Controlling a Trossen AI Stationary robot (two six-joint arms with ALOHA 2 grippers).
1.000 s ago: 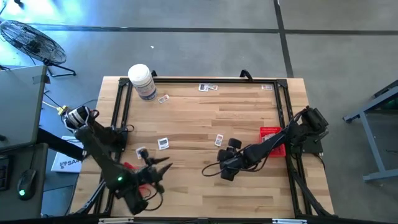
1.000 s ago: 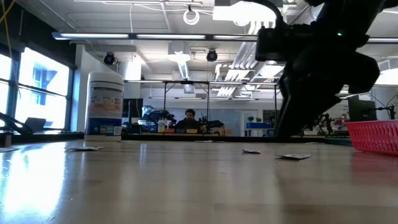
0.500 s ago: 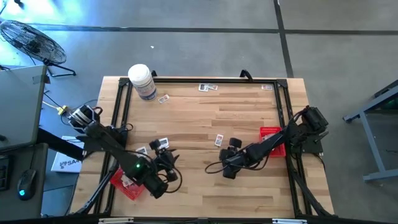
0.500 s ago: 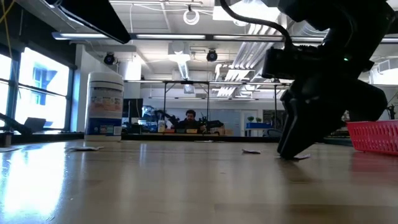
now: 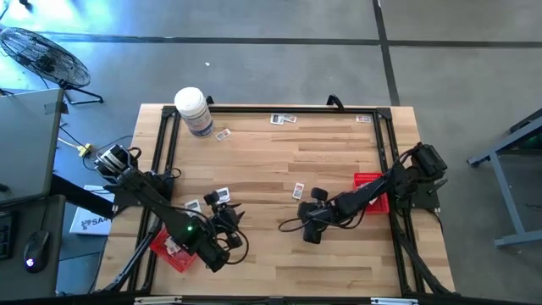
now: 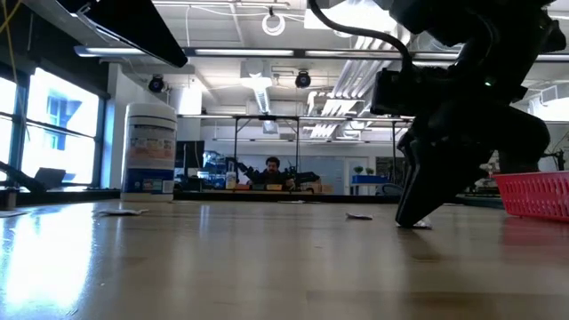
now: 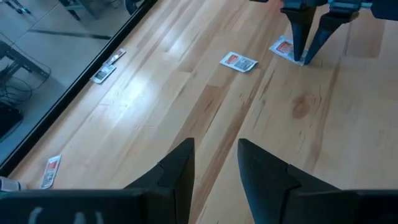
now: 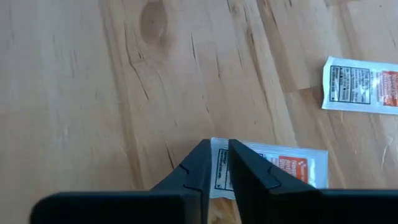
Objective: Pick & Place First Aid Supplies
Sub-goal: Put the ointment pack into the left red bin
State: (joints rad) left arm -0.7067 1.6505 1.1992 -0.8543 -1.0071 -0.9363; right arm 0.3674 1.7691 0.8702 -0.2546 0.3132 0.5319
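Note:
Small white packets with red print lie flat on the wooden table (image 5: 339,254). My right gripper (image 8: 225,163) stands at mid-table, tipped steeply down, shut on one packet (image 8: 273,169); a second packet (image 8: 364,87) lies just beyond. In the left wrist view that gripper (image 7: 305,57) has its tips on the packet (image 7: 281,46). My left gripper (image 7: 214,168) hangs open above the board near the front left with nothing between its fingers; two packets (image 5: 222,196) lie beside it. My right gripper pinches the packet's short white end (image 8: 219,169) between its two fingertips, coming steeply from above. The packet lies flat on the table, its orange-printed part (image 8: 292,167) sticking out to one side of the fingers.
A white jar (image 5: 195,110) stands at the far left corner. Shallow red trays sit at the right edge (image 5: 367,180) and under my left arm (image 5: 172,251). More packets lie along the far edge (image 5: 284,119). A black frame (image 5: 165,144) rims the table.
My right gripper has come down onto the packet and shut on its end. My left arm has swung toward the far edge, uncovering the red tray beneath it, its gripper staying open.

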